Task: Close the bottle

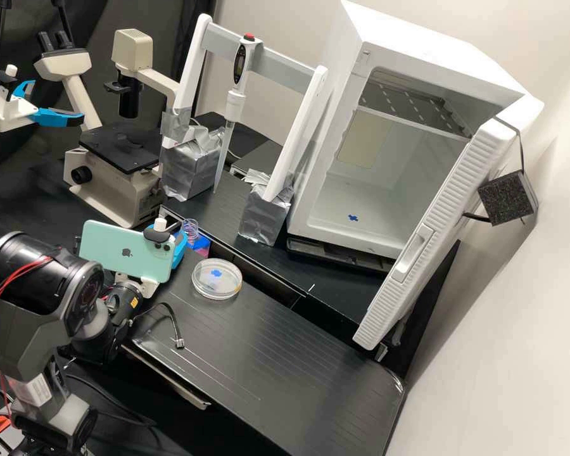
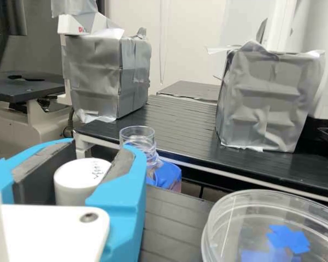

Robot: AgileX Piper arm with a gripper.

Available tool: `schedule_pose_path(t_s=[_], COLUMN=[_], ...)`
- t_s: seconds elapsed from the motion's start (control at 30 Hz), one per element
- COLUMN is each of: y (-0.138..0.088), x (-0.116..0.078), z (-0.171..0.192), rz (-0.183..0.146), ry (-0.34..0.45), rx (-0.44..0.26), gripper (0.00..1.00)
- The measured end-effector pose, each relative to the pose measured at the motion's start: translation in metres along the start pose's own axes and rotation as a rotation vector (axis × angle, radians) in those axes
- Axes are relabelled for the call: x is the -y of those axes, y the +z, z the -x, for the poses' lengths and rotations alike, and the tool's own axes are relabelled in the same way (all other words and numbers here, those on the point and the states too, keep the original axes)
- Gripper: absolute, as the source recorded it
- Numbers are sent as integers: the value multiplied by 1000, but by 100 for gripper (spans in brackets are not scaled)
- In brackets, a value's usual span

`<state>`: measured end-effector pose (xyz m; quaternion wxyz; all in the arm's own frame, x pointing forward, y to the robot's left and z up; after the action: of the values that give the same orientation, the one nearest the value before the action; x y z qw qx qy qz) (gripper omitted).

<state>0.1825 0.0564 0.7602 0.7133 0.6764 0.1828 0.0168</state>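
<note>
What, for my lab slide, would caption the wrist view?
Gripper holding a white cap near an open bottle and a clear dish.

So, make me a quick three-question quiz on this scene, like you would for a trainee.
1. True or false: the mouth of the bottle is uncovered.
2. What is between the jaws of the gripper?
a) the pipette
b) a white cap
c) the clear dish
3. Fill in the missing word: the door of the white cabinet stands ____.

Key: 1 true; 2 b; 3 open.
</note>
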Motion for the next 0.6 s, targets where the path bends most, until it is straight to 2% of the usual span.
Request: schedule_pose_path(t_s=[0.2,0.4,0.6], y=[0,-4,-13], x=[-2,-16,-25], z=[1,6,-3], rz=[2,10,13], ry=[11,86,122], rx=[0,-24,-66], gripper=[0,0,0])
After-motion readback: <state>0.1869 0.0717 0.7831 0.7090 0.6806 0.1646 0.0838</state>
